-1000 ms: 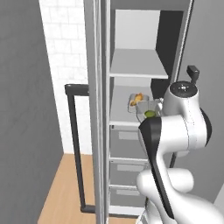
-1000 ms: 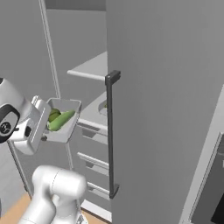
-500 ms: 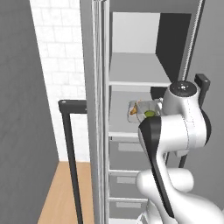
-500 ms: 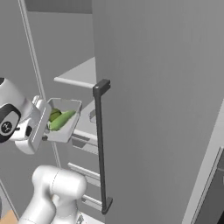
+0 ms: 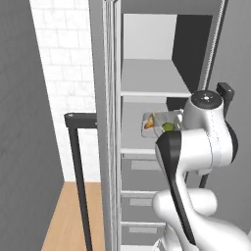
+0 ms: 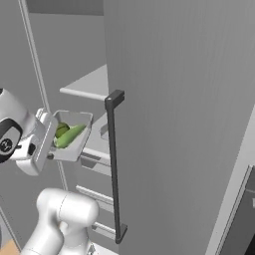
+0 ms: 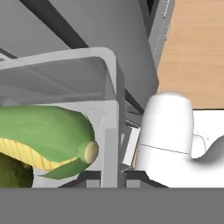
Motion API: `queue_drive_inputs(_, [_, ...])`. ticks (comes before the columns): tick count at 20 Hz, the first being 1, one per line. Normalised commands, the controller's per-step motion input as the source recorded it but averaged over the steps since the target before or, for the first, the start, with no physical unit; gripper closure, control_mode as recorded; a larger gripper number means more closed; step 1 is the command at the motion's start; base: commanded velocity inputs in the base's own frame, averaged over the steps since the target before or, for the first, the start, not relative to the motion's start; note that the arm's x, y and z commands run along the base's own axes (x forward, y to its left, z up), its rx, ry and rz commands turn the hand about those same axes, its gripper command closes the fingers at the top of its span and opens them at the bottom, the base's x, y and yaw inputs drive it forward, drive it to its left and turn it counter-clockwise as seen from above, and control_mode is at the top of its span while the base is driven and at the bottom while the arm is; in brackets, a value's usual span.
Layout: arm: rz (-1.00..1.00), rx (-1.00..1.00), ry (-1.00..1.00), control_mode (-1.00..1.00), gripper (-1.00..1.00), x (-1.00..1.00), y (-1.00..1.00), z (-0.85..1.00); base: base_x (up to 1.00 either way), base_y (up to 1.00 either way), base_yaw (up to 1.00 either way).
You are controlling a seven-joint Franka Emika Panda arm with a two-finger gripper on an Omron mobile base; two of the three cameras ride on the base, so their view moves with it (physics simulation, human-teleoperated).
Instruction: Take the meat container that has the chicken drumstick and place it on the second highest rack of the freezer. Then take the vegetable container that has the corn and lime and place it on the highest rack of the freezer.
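Note:
My gripper (image 6: 49, 145) is shut on the rim of the grey vegetable container (image 6: 74, 142), which hangs level in front of the open freezer (image 5: 147, 44). Inside the container lie the corn (image 7: 43, 135) and, beside it, the dark-green lime (image 7: 11, 175). Both also show from the right, corn (image 6: 70, 135) in front of lime (image 6: 61, 129). The container is below the highest rack (image 5: 152, 81) and roughly level with the second highest rack (image 5: 131, 139). On that lower rack rests the meat container (image 5: 147, 131) with the orange-brown chicken drumstick (image 5: 149, 119); the held container hides its right part.
The freezer door (image 6: 189, 99) stands open on the right, its black bar handle (image 6: 114, 164) close to the held container. Another black handle (image 5: 78, 171) stands at the left by a grey wall. Grey drawers (image 5: 139, 171) sit under the racks. Wooden floor (image 5: 63, 220) lies below.
The whole picture has shifted and grown, so the base has driven closer to the freezer. The container stays in my shut gripper, held the same way.

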Motion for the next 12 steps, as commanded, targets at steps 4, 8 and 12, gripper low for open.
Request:
queue_drive_inputs(4, [-0.15,0.00,-0.16,-1.00,1.00,0.00,0.00,0.40,0.00,0.00,0.00])
queue_drive_inputs(8, [-0.19,0.00,-0.16,-1.00,1.00,0.00,0.01,0.55,0.00,0.00,0.00])
queue_drive_inputs(12, [-0.09,0.00,-0.15,-1.00,1.00,0.12,0.00,0.51,0.00,0.00,0.00])
